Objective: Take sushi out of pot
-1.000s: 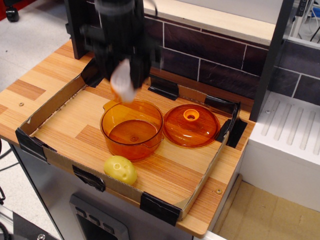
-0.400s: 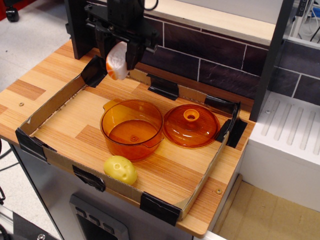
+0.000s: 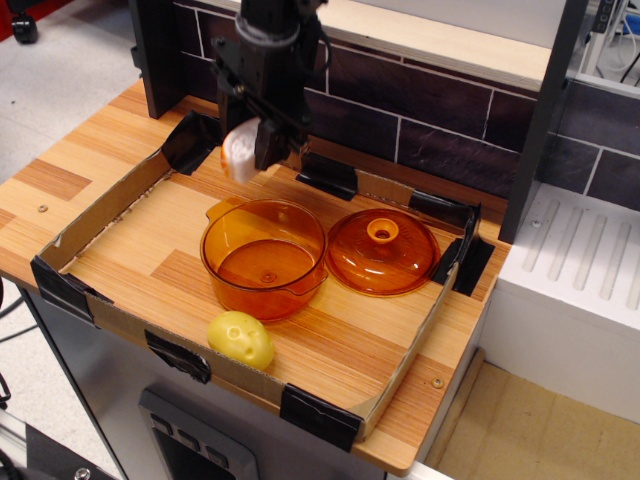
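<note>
Yellow toy (image 3: 240,340): pale and lumpy, on the wood at the near left, just in front of the pot.
Sushi (image 3: 240,155): white, held in the air beyond the pot's far left rim.
Gripper (image 3: 250,150): black, clamped on the sushi, though motion blur softens its fingers.
Pot (image 3: 264,257): orange, transparent, empty.
Lid (image 3: 383,250): orange with a knob, just right of the pot.
Writing: none readable.

hand (image 3: 250,152) with sushi (image 3: 240,153) now lower, farther back
</note>
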Tool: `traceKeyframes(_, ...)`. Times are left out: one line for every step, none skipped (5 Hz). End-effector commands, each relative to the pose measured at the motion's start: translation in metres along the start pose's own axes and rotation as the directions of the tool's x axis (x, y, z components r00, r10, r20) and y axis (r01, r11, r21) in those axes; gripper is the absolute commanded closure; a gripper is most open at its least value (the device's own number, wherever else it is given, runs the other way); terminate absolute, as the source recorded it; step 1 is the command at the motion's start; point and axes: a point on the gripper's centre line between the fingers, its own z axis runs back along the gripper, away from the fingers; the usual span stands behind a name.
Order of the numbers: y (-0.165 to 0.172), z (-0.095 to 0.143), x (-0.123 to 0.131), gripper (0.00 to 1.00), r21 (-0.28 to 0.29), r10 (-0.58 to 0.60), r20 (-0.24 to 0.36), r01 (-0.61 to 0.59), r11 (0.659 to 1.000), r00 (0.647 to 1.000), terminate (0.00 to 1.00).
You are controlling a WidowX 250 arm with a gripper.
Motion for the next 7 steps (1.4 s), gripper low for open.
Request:
traceKeyframes(-0.002,-0.008,0.005,1.00,0.077,-0.023,-0.033,0.025,0.997,0.999,0.00)
traceKeyframes(-0.009,-0.014,0.003,1.00,0.082,0.033,-0.055,-0.029,0.996,0.998,0.00)
traceKeyframes(-0.008,-0.017,0.004,1.00,0.109,0.099,-0.048,-0.094,0.990,0.994,0.00)
traceKeyframes(-0.005,-0.014,0.004,0.00,0.117,0.127,-0.032,-0.122,0.986,0.991,0.00)
traceKeyframes(-0.002,-0.011,0.004,0.00,0.107,0.137,-0.021,-0.134,0.985,0.990,0.00)
traceKeyframes(0.002,-0.001,0.003,0.00,0.102,0.153,0.005,-0.152,0.983,0.988,0.00)
traceKeyframes(0.007,0.025,0.003,0.00,0.051,0.187,0.032,-0.188,0.981,0.982,0.00)
